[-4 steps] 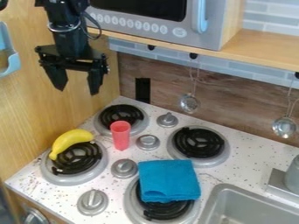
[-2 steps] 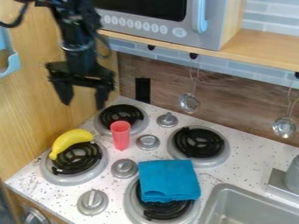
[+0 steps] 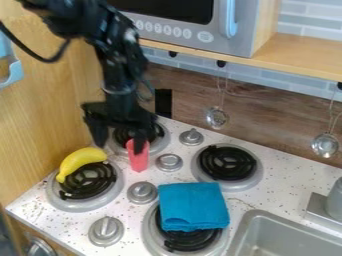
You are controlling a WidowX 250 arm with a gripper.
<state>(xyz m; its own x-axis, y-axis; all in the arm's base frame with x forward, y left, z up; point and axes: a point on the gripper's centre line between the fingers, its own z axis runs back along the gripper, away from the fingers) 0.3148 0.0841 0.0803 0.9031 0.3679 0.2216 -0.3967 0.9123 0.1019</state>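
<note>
While arm (image 3: 122, 55) slants down | end effector (image 3: 119, 148) released, pointing down | near red cup (image 3: 139, 160)

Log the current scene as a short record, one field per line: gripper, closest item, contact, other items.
gripper: black gripper low over a burner, fingers apart
nearest_item: red cup, upright
contact: cannot tell; one finger overlaps the cup's upper part in view
held: nothing visible
banana: yellow banana, lying over the edge of another burner
cloth: folded blue cloth, partly covering a burner near the sink
backsplash: two silver utensils hanging
</note>
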